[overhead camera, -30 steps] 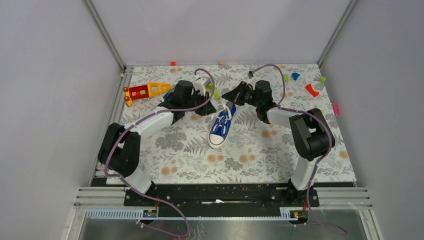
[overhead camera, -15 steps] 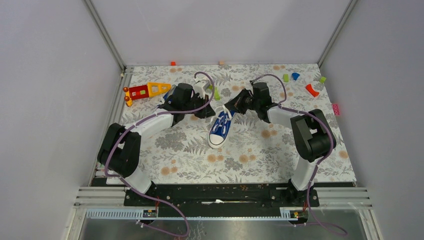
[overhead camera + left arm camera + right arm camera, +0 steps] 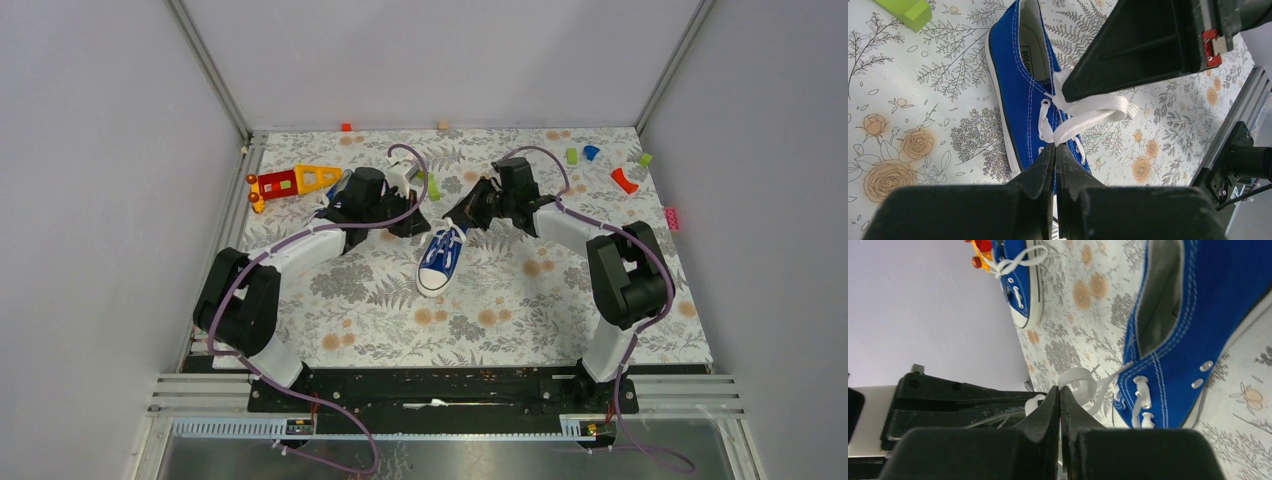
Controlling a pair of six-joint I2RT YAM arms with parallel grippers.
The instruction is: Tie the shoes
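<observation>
The left gripper is pinched tight on the white lace of the blue shoe, and the right gripper clamps its lace loop. That shoe lies mid-table on the floral tabletop. The second shoe lies beside a toy, and grey walls enclose everything.

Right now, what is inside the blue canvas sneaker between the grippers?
The blue canvas sneaker shows only pale lining with a printed label. Its instep is crossed by the white laces.
</observation>
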